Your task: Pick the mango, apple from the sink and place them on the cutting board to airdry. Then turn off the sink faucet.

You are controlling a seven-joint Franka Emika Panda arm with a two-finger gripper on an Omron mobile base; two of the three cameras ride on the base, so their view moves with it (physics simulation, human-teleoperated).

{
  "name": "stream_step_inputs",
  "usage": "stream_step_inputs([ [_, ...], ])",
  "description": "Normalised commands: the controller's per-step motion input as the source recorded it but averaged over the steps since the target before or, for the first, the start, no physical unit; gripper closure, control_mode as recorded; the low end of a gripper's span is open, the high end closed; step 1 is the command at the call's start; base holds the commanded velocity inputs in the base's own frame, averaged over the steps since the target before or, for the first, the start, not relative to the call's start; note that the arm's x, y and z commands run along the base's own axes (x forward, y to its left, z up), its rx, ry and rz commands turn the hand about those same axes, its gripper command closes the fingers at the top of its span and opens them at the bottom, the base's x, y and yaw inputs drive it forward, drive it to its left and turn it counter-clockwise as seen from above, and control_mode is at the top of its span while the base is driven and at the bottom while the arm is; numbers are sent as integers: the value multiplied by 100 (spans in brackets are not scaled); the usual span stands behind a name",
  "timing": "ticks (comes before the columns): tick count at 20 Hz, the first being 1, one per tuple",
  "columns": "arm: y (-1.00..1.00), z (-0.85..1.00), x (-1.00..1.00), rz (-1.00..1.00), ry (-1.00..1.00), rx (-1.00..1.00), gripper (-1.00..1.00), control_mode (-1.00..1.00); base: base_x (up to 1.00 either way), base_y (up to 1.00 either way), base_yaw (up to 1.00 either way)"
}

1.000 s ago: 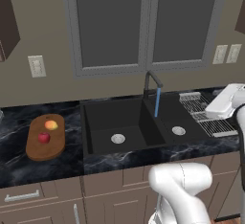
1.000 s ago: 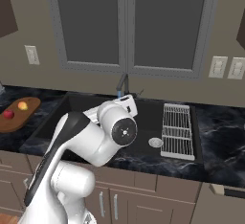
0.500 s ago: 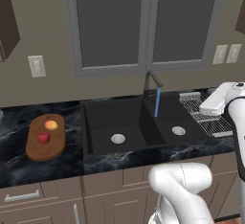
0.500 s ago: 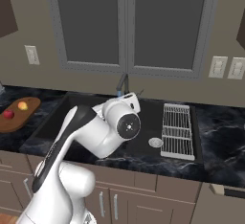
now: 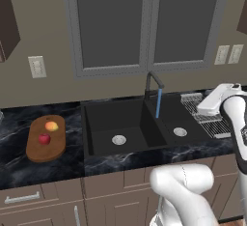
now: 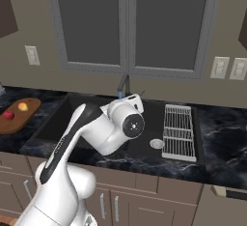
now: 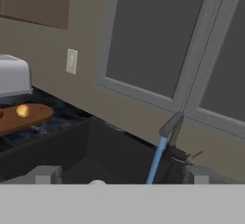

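Since the mango (image 5: 51, 125) and apple (image 5: 44, 139) already lie on the board (image 5: 46, 139), far left of the pincer (image 7: 119, 176), only the faucet (image 5: 151, 83) remains; water runs into the sink (image 5: 130, 123). Next, I judge, the pincer must reach the lever (image 7: 194, 155) just ahead. The hand view shows this lever and both tips set wide apart, holding nothing.

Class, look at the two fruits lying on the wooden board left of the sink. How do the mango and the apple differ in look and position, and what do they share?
Colour: the small orange-yellow mango has a reddish blush, while the small round apple is plain red all over. Position: the mango lies nearer the wall, the apple nearer the counter's front edge. They sit close together but do not touch. Both are of similar size and rest on the brown oblong wooden cutting board.
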Motion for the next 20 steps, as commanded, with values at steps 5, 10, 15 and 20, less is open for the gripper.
stream_step_inputs([
  [5,0,-11,29,0,0,0,-100,-100,0,0,0],
  [10,-2,-3,30,0,0,0,-100,-100,0,0,0],
  [15,-13,-6,24,2,0,0,-100,-100,0,0,0],
  [20,-13,-11,17,4,0,0,-100,-100,0,0,0],
])
